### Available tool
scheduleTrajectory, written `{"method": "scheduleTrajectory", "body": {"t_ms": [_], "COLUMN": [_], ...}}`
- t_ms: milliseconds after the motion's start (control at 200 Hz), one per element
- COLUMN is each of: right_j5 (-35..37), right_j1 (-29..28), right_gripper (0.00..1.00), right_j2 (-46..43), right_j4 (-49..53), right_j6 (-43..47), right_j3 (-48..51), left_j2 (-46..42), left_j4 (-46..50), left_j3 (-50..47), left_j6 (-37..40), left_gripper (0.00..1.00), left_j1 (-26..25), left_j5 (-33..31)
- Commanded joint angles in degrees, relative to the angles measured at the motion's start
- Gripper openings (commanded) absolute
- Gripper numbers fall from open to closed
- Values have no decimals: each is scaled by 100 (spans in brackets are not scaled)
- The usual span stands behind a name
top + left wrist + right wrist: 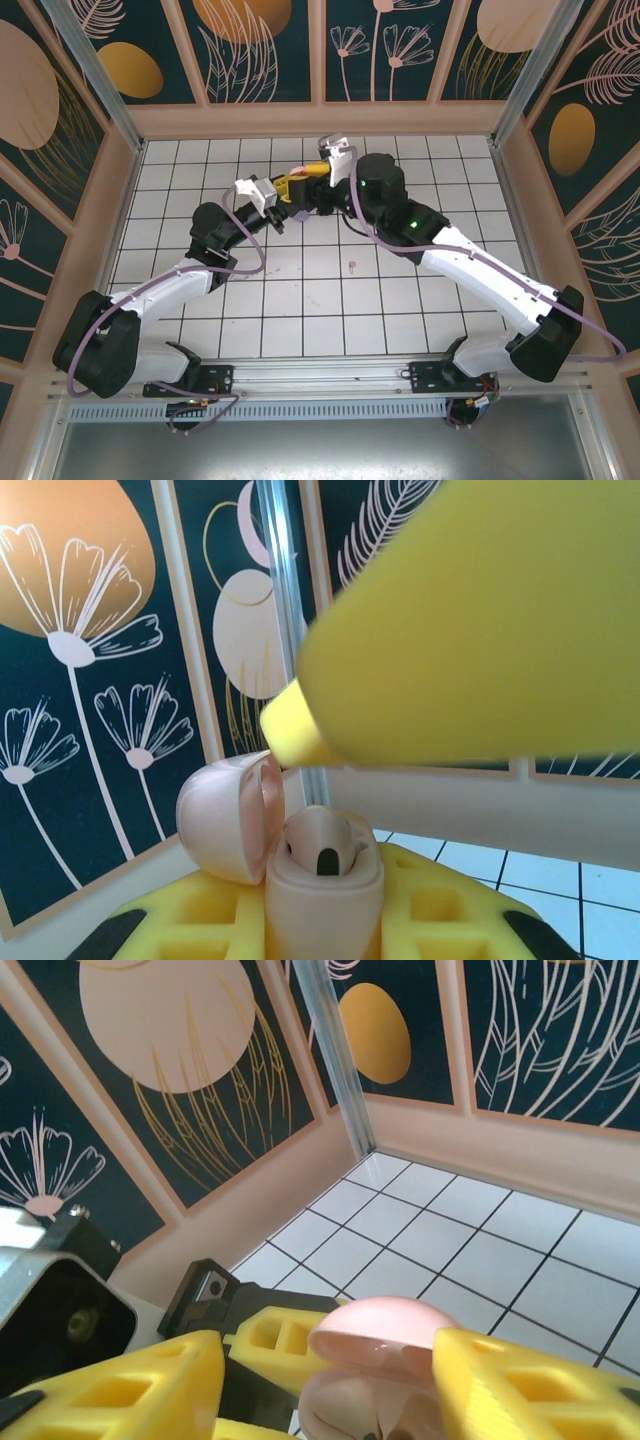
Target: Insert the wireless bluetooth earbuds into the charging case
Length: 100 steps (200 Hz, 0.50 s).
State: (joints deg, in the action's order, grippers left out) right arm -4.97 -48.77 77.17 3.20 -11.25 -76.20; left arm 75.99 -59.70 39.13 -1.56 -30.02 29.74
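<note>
The pale pink charging case (320,895) stands upright between the yellow foam fingers (200,920) of my left gripper (322,932), which is shut on it. Its lid (225,820) is swung open to the left. One pale pink earbud (320,842) sits in the case with its dark tip facing out. My right gripper (320,1400) hovers just above the case lid (385,1332) with its jaws apart and nothing held; one of its fingers (470,630) hangs blurred over the case. Another tiny pink earbud (353,265) lies on the white tiles.
Both arms meet over the far middle of the tiled floor (400,300), the left gripper (283,212) below the right gripper (298,185). Patterned walls (265,50) with a pale ledge close in the back and sides. Open tiles lie in front of the arms.
</note>
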Motion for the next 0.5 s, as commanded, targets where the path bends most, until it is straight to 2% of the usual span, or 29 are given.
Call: {"method": "scheduleTrajectory", "body": {"t_ms": [0,150,245,375,495], "right_j5": [319,370,240,84,244], "right_j1": [112,404,827,1419,1563], "right_gripper": [64,67,68,68,66], "right_j2": [-335,-770,-961,-995,-779], "right_j4": [191,535,1016,1765,2331], "right_j6": [-265,-765,-1142,-1529,-1750], "right_j3": [-362,-422,-358,-17,416], "left_j2": [-158,-166,-180,-246,-312], "left_j4": [-420,-554,-598,-788,-850], "left_j3": [120,18,-50,-200,-288], "left_j6": [36,14,6,-6,20], "left_gripper": [0,0,0,0,0], "left_j1": [-65,-65,-65,-65,-60], "left_j5": [77,-85,-254,-504,-539]}}
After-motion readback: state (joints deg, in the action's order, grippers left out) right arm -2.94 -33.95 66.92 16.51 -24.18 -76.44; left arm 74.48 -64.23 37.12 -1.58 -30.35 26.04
